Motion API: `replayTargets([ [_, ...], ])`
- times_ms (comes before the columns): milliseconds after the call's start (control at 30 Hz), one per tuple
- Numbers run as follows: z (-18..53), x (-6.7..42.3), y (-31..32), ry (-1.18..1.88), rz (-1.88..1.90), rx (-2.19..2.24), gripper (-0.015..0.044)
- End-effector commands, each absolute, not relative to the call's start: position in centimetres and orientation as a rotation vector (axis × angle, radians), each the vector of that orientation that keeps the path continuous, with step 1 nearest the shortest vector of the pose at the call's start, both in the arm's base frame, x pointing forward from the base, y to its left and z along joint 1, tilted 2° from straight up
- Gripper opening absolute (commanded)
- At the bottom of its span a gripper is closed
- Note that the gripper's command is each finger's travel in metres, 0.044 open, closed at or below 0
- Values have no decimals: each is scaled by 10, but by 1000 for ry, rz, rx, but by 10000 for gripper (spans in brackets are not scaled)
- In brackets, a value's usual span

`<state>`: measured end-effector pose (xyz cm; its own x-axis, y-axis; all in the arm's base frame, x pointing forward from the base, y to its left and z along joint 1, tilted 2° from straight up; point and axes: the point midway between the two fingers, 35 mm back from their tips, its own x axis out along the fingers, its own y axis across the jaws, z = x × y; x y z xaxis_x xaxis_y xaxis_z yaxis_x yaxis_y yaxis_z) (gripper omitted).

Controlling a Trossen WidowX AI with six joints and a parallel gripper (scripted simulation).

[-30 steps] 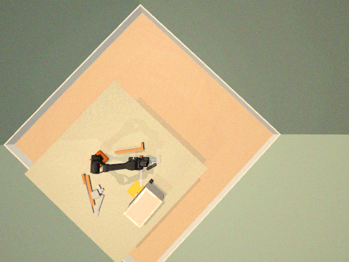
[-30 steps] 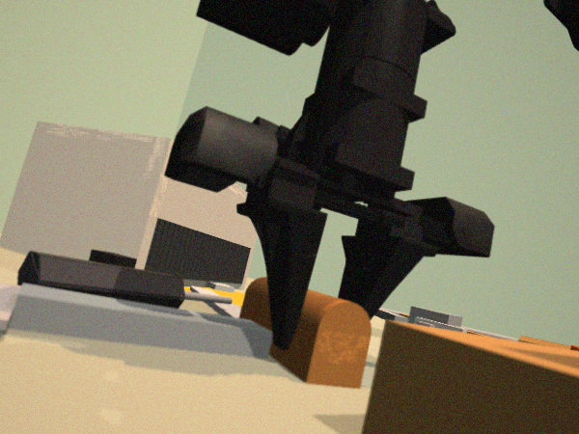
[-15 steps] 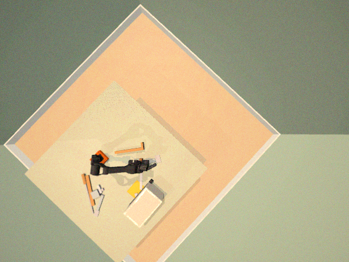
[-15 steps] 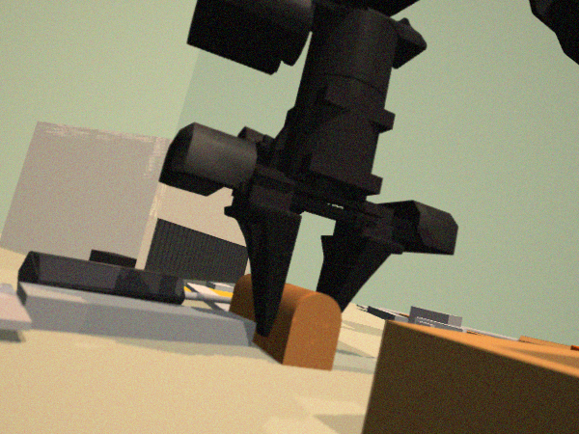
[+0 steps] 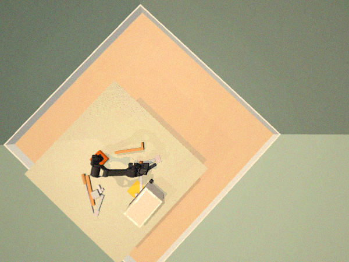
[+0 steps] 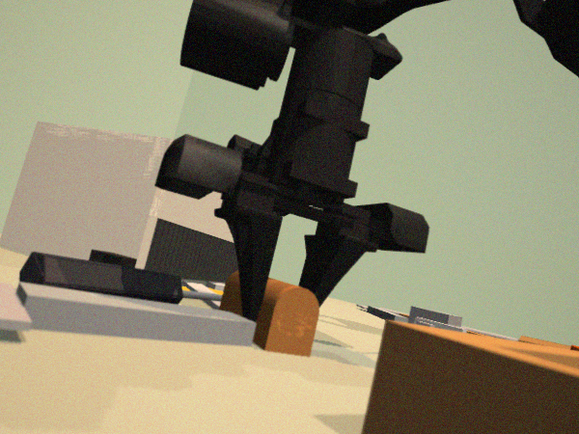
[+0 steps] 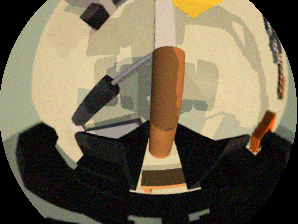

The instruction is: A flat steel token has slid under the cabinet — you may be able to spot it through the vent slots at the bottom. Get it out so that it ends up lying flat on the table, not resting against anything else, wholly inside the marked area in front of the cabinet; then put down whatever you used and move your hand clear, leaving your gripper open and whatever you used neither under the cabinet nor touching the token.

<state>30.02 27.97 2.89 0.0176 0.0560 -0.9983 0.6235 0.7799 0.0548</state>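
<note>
My gripper [image 5: 141, 165] [image 6: 285, 309] [image 7: 161, 124] is shut on the orange-brown handle [image 6: 289, 320] [image 7: 167, 90] of a tool, low over the table. Its pale flat blade [image 5: 141, 181] [image 7: 164, 25] reaches toward the cabinet [image 5: 143, 206] [image 6: 82, 193] and over the edge of the yellow marked area [image 5: 133, 188] [image 6: 215, 291] [image 7: 195, 7]. The dark vent slots [image 6: 193, 251] face that area. A small pale piece [image 5: 136, 194] shows at the yellow area beside the cabinet; whether it is the tool's end or the token, I cannot tell. No token is clearly identifiable.
A dark-handled rod [image 5: 152, 166] [image 6: 96, 280] [image 7: 95, 102] and a grey bar tool [image 5: 157, 159] [image 6: 135, 318] [image 7: 112, 131] lie beside my gripper. An orange L-shaped bar [image 5: 128, 151] [image 6: 463, 381] lies on the other side. More orange bars [image 5: 90, 189] and pale pieces [image 5: 96, 194] lie near the arm's base.
</note>
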Motion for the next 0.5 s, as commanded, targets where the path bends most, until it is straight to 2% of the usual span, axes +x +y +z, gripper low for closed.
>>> replayTargets([
  [0, 29, 310, 273, 1500, -481, 576, 0],
  [467, 29, 331, 256, 1497, -482, 575, 0],
])
